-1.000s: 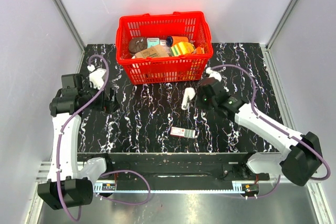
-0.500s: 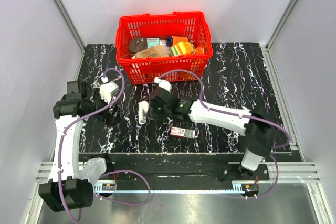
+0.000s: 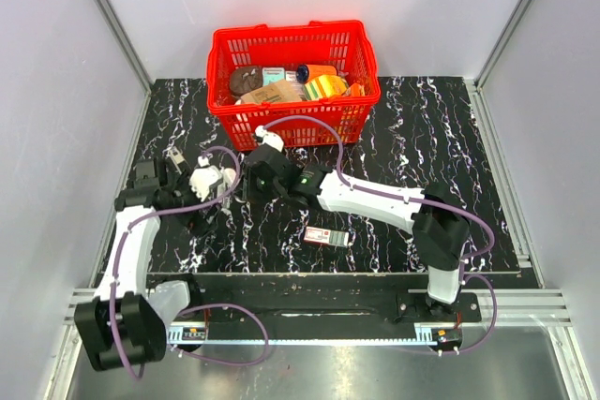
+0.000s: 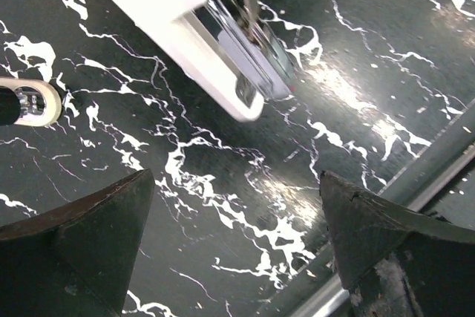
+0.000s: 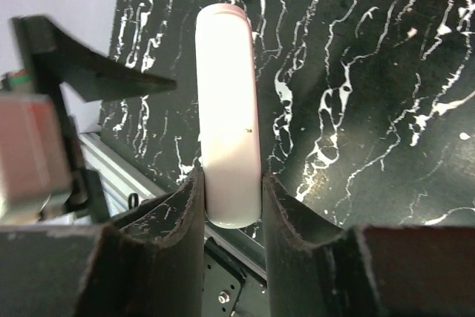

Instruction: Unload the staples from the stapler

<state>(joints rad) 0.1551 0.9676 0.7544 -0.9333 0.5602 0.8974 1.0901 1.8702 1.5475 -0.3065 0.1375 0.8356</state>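
My right gripper (image 5: 231,206) is shut on the off-white stapler (image 5: 227,109), clamping one end while the rest sticks out ahead of the fingers. In the top view the right gripper (image 3: 247,185) sits at the table's left-centre, just in front of the basket. My left gripper (image 4: 234,235) is open and empty, and the stapler (image 4: 159,12) with its darker metal inner part (image 4: 256,46) hangs just beyond its fingertips. In the top view the left gripper (image 3: 217,198) faces the right one closely. I cannot make out a separate staple strip.
A red basket (image 3: 294,125) full of goods stands at the back centre. A small red-and-white box (image 3: 325,236) lies on the black marbled table near the front middle. The metal front rail (image 3: 300,333) runs along the near edge.
My right arm has swung far left across the table with the stapler in its grip. My left gripper has moved right to meet it.
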